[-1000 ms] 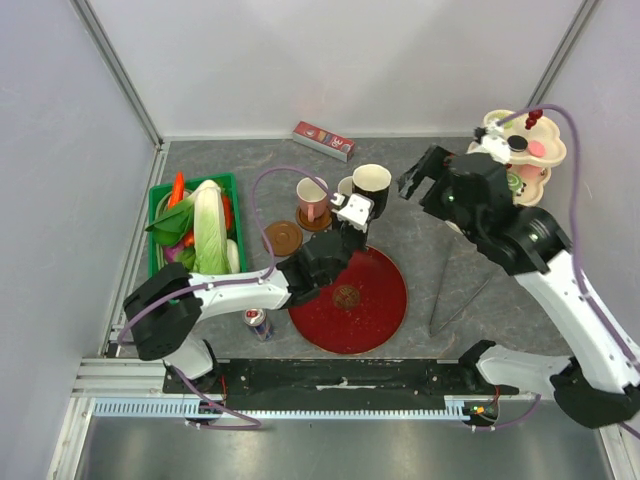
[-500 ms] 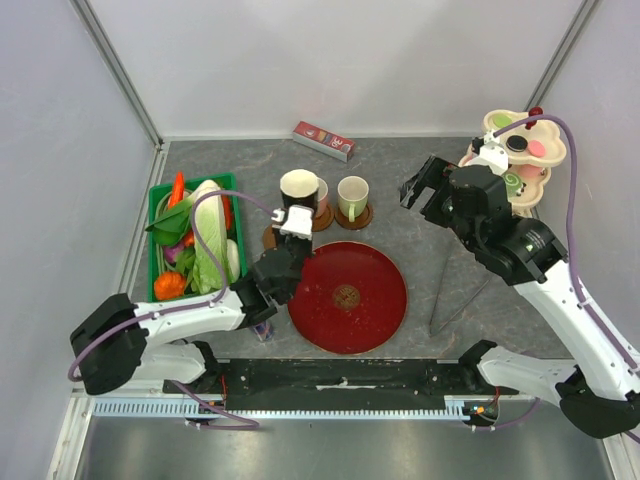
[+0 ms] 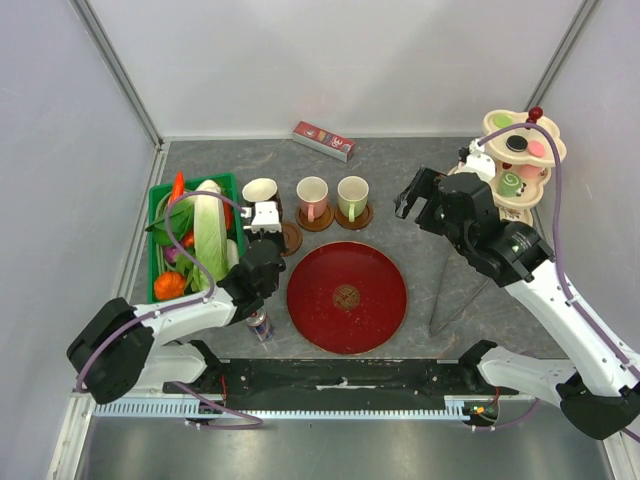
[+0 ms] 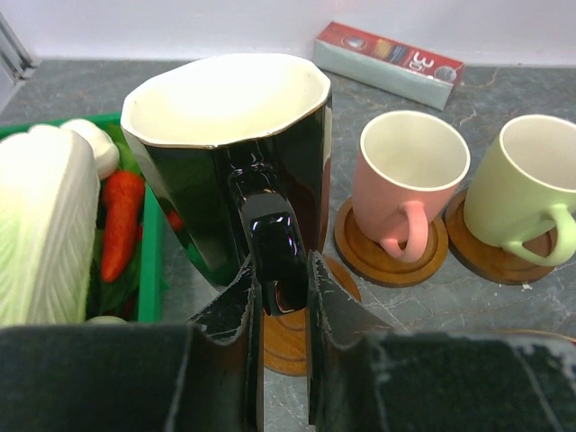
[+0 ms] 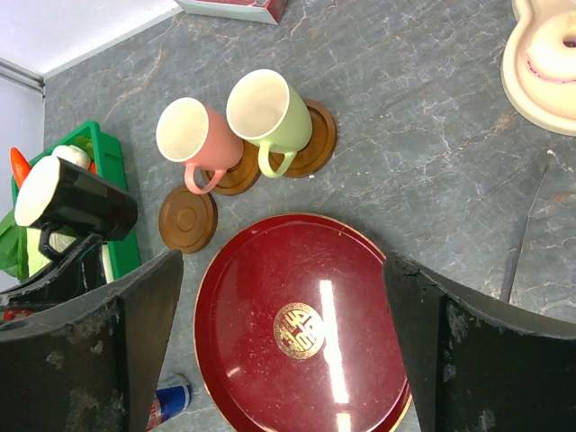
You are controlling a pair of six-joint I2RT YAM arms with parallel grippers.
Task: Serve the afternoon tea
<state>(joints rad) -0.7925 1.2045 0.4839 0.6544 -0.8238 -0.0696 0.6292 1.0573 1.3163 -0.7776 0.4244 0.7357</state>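
My left gripper (image 3: 263, 216) is shut on the handle of the black mug (image 3: 260, 191) and holds it upright, just left of and above the empty brown saucer (image 3: 290, 238). In the left wrist view the mug (image 4: 225, 153) fills the middle and the saucer (image 4: 290, 349) lies under the fingers (image 4: 232, 310). The pink mug (image 3: 312, 196) and pale green mug (image 3: 352, 195) each stand on a saucer. My right gripper (image 3: 418, 195) is open and empty, high over the table. The cream three-tier stand (image 3: 520, 160) with pastries is at the back right.
A red round tray (image 3: 346, 297) lies at front centre. The green crate of vegetables (image 3: 190, 235) is close on the mug's left. A small can (image 3: 259, 322) stands beside the tray. Metal tongs (image 3: 460, 300) lie right of the tray. A red box (image 3: 323, 140) is at the back.
My left gripper has carried the black mug leftward, from beside the green mug past the pink mug to over the empty saucer. The right arm has shifted slightly.
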